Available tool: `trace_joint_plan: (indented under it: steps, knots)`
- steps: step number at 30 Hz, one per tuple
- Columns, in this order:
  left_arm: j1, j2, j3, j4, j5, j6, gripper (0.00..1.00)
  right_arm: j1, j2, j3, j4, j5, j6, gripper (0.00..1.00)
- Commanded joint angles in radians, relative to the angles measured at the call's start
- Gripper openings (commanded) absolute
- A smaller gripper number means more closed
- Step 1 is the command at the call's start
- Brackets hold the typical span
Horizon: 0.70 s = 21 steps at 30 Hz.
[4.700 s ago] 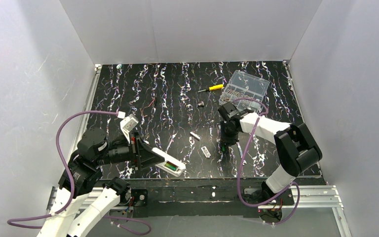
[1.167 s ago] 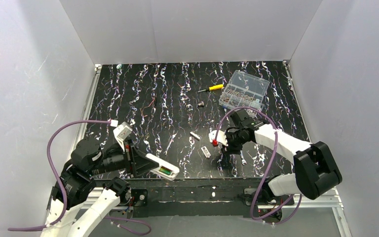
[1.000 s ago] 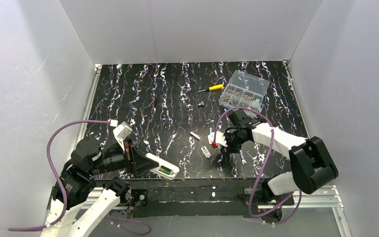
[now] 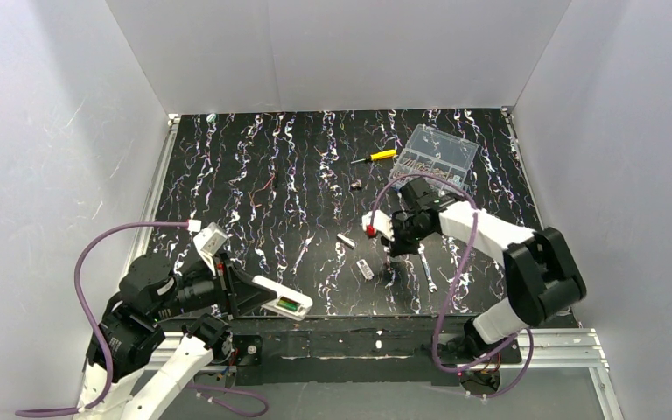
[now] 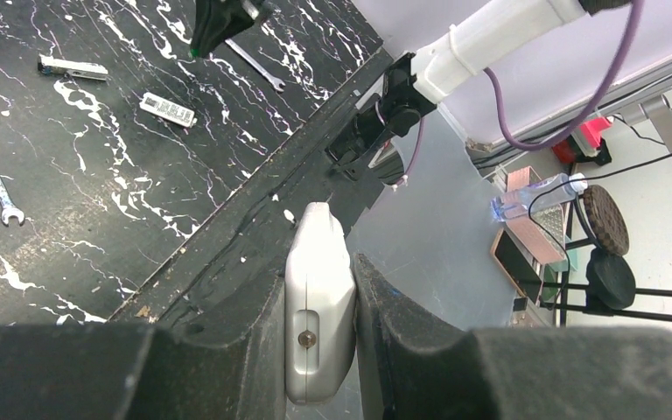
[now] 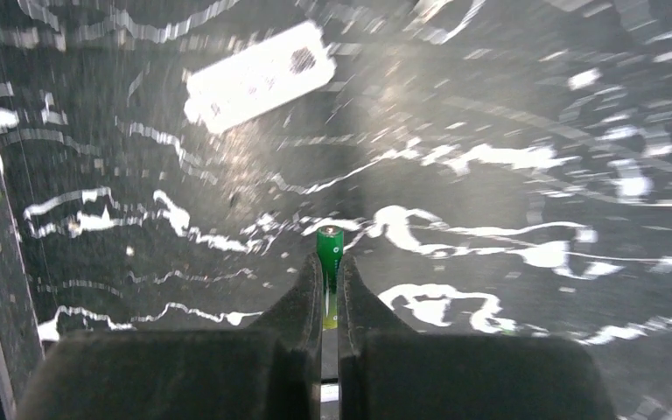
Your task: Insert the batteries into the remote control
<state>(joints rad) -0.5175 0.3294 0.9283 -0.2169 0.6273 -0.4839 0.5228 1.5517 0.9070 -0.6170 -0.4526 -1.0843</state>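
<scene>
My left gripper (image 4: 256, 292) is shut on the remote control (image 4: 285, 301), a white handset held over the table's near edge. Its open compartment faces up, with one green battery (image 4: 291, 304) in it. In the left wrist view the remote (image 5: 319, 297) shows edge-on, clamped between the fingers (image 5: 245, 350). My right gripper (image 4: 393, 249) hovers above the mat at centre right. It is shut on the other green battery (image 6: 329, 245), which sticks out past the fingertips (image 6: 350, 289). This gripper and the battery's green tip (image 5: 194, 51) also show in the left wrist view.
The flat white-and-dark cover piece (image 4: 365, 269) and a white-silver stick (image 4: 346, 239) lie left of the right gripper. A small wrench (image 4: 426, 268) lies to its right. A yellow screwdriver (image 4: 374, 157) and a clear parts box (image 4: 433, 156) lie further back.
</scene>
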Motion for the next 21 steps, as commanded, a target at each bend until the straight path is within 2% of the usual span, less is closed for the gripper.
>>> trace_joint_plan:
  steps: [1,4,9,12,17,21]
  knots:
    - [-0.003,0.002,0.003,0.058,0.013,-0.015,0.00,-0.009,-0.187,-0.012,0.233,-0.117,0.264,0.01]
    - [-0.003,0.006,-0.004,0.085,-0.002,-0.032,0.00,-0.008,-0.291,-0.045,0.407,-0.123,0.505,0.01]
    - [-0.003,0.017,-0.031,0.185,-0.054,-0.098,0.00,0.000,-0.515,-0.134,0.665,-0.265,0.747,0.01]
    - [-0.003,0.038,-0.045,0.242,-0.130,-0.175,0.00,0.033,-0.610,-0.165,0.812,-0.236,0.949,0.01]
    - [-0.003,0.080,-0.081,0.342,-0.240,-0.304,0.00,0.129,-0.643,-0.060,0.702,-0.065,1.098,0.01]
    - [-0.003,0.119,-0.122,0.435,-0.306,-0.404,0.00,0.198,-0.599,0.050,0.623,-0.085,1.140,0.01]
